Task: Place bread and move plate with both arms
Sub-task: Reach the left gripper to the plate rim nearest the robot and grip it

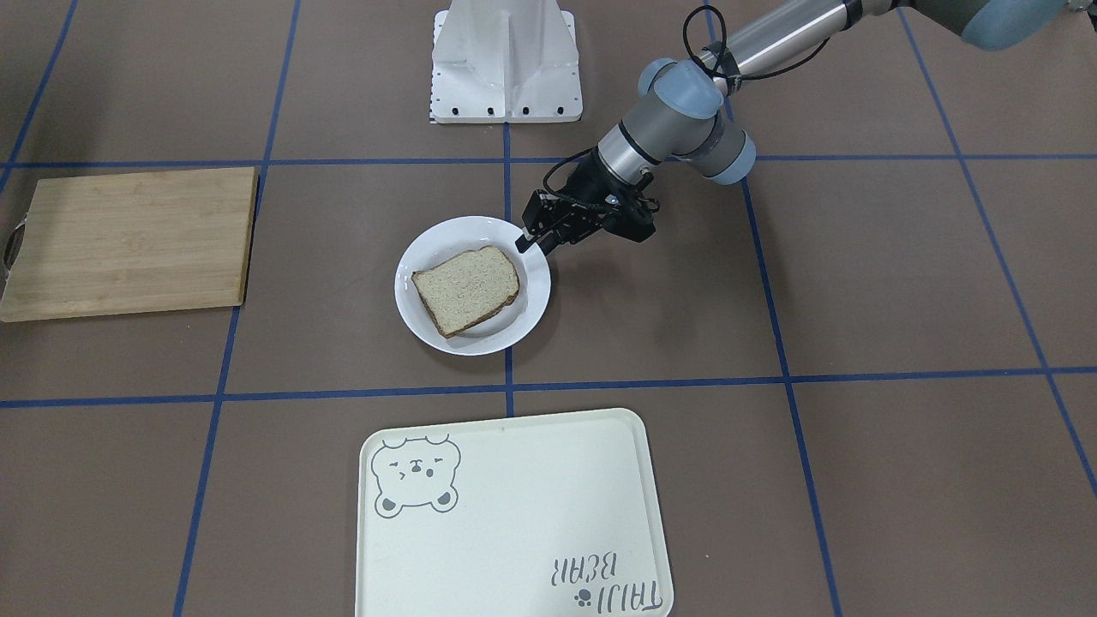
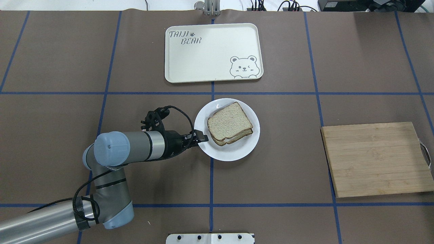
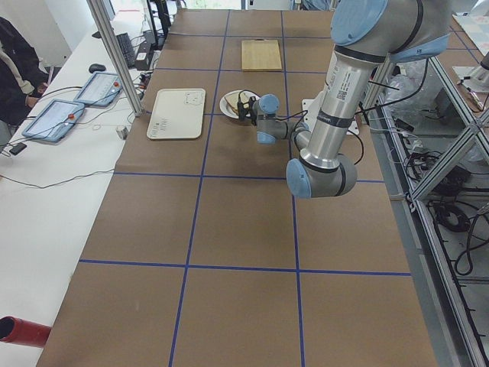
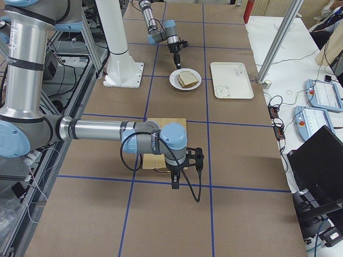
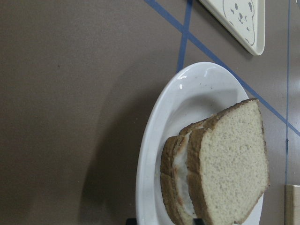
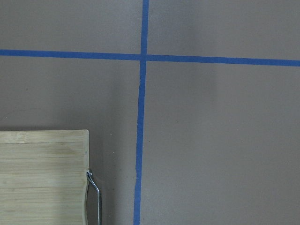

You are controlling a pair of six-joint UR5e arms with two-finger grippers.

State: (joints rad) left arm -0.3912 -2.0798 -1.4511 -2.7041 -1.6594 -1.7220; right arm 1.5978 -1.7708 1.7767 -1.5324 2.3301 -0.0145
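Round white plate [image 2: 237, 154] sits mid table, near bear tray [image 2: 210, 54] but apart from it. Brown-crust bread [image 2: 230, 123] lies on plate, two slices stacked, white stuff between them. Robot's left gripper [image 2: 200, 137] is at plate rim, on side away from wood board [image 2: 373, 159]. One finger lies over rim; cannot tell if fingers pinch it. Far off, right gripper [image 4: 181, 174] hangs just past board's handle end, pointing down. Cannot tell if its fingers are apart or together.

Stacked slices of bread [image 5: 229, 164] lie on the white plate [image 5: 187, 89], with a corner of the bear-print tray [image 5: 241, 21] beyond blue tape [image 5: 186, 35].
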